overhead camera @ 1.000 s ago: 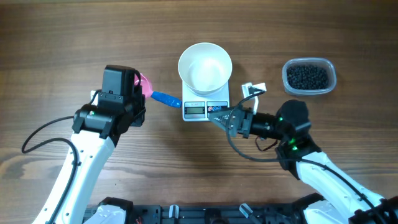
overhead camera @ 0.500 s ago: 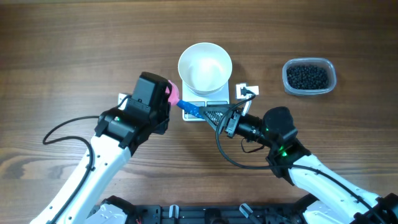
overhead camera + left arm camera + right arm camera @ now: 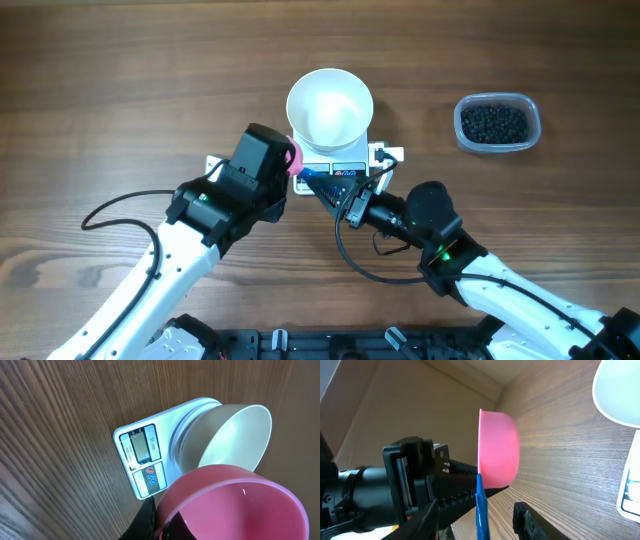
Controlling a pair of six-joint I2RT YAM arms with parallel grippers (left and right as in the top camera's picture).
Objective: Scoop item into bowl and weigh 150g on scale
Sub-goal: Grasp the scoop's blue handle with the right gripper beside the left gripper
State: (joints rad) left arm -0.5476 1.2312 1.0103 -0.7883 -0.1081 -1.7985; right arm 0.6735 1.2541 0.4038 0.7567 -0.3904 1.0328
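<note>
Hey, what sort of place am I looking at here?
Probably a robotics lab bench staged for kitchen weighing: two robot arms at a wooden table, a white bowl on a scale, a tub of black beads.

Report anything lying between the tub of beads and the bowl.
Nothing visible. Only bare table separates the tub from the bowl; the scoop hovers at the front of the scale, off that path.

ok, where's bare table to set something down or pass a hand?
Free: far strip of table beyond bowl and tub; the gap between bowl and tub; wood left of the bowl. Crowded: in front of the scale, where left end effector and right end effector meet at the scoop.
</note>
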